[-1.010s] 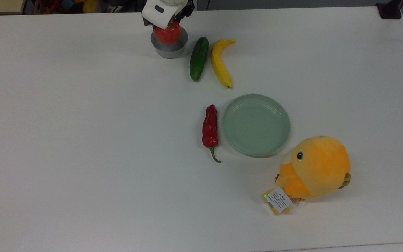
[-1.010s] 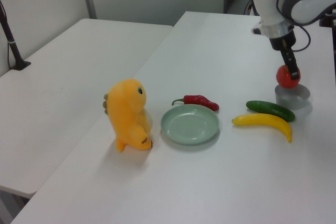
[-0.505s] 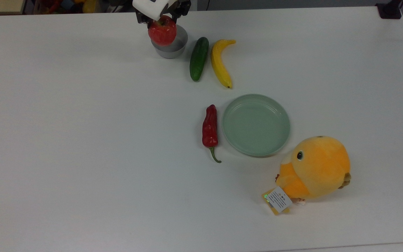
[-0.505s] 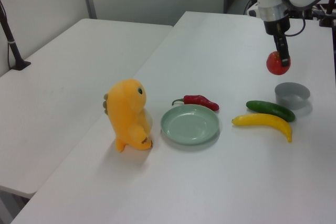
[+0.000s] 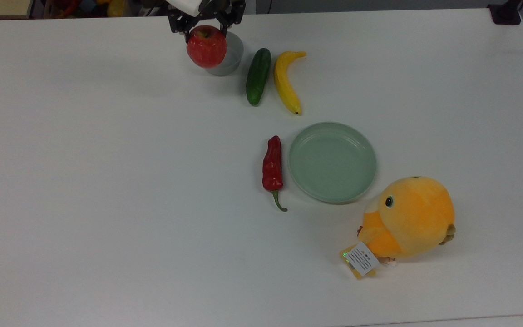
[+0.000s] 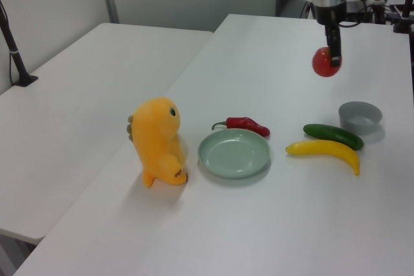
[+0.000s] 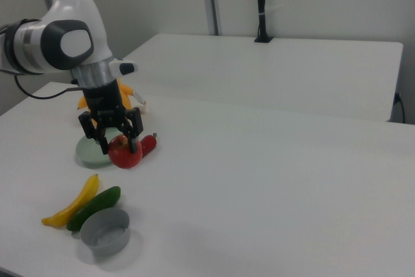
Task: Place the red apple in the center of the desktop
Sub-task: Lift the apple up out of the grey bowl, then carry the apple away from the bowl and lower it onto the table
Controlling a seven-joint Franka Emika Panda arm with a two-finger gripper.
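Red apple (image 5: 206,46) hangs clenched in the claw (image 5: 204,28), clear above the grey bowl (image 5: 229,56) near the tabletop's (image 5: 107,181) far edge in the top view. We judge the carry step under way; next, travel toward the tabletop's open middle, then lower and release.

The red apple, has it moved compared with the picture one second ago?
Yes. The red apple, held by the gripper, has risen out of the grey bowl; in the left view it now hangs well above the bowl and toward the left view's left.
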